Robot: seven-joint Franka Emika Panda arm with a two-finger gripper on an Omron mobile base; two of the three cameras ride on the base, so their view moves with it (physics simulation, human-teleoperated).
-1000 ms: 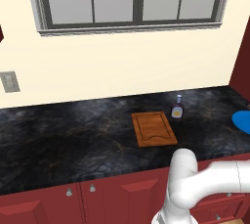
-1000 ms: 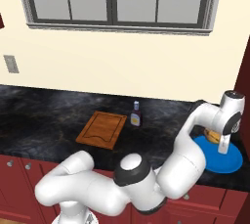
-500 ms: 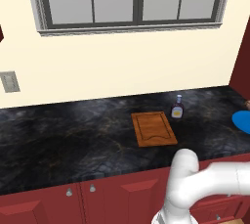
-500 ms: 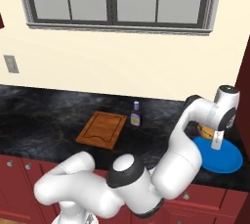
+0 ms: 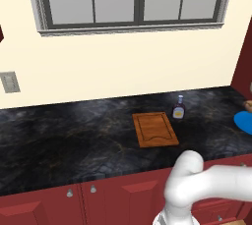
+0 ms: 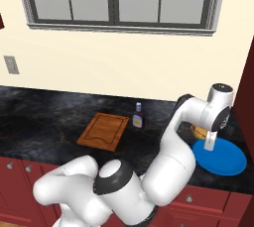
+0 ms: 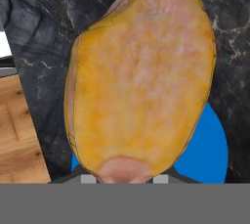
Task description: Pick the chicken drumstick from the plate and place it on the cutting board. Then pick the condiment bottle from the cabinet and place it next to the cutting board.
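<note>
Drumstick: the golden-brown, plump roasted chicken drumstick [image 7: 141,76] sits close before the hand camera, between the finger tips, lifted above the plate; a tan part of it [image 6: 199,133] shows beside the wrist in the right base view.
Gripper: the two-finger gripper [image 6: 210,146] hangs over the plate, jaws closed on the drumstick.
Plate: the flat round bright blue plate [image 6: 233,161] lies on the counter's right end, its edge [image 5: 244,121] at the left base view's right border.
Cutting board: the rectangular orange-brown wooden cutting board [image 6: 103,131] lies well left of the plate.
Bottle: a small dark brown bottle with pale cap and yellow label [image 6: 138,119] stands upright just beside the board's far right corner.
Counter: black marbled stone countertop [image 5: 74,135] over red drawers.
</note>
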